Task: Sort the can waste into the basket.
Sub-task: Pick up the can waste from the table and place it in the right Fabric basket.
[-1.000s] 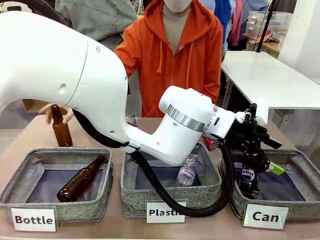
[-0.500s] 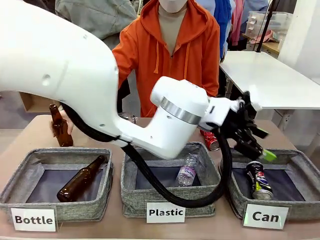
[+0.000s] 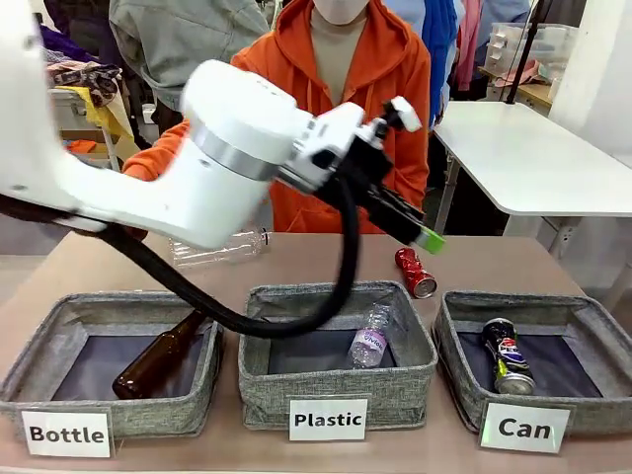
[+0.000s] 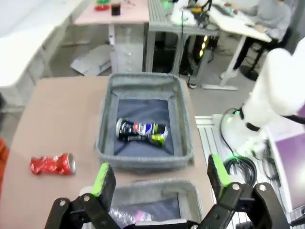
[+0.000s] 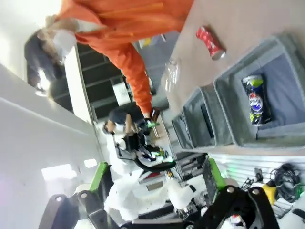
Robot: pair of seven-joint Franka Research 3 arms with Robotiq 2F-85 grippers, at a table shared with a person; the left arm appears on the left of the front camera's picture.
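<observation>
The black-blue Pepsi can lies on its side inside the grey basket labelled "Can" at the front right. The crushed red can lies on the table behind that basket. My left gripper hangs open and empty in the air above the red can, pointing down to the right. In the left wrist view the left gripper looks down on the Pepsi can in the basket, with the red can to the left. My right gripper is open, far from both cans.
The middle "Plastic" basket holds a clear bottle. A brown glass bottle lies in the "Bottle" basket. Another clear bottle lies on the table at the back left. A person in an orange hoodie stands across the table.
My left gripper has risen out of the Can basket and swung up and left, leaving the Pepsi can lying there. The upright brown bottle at the back left is gone from sight.
</observation>
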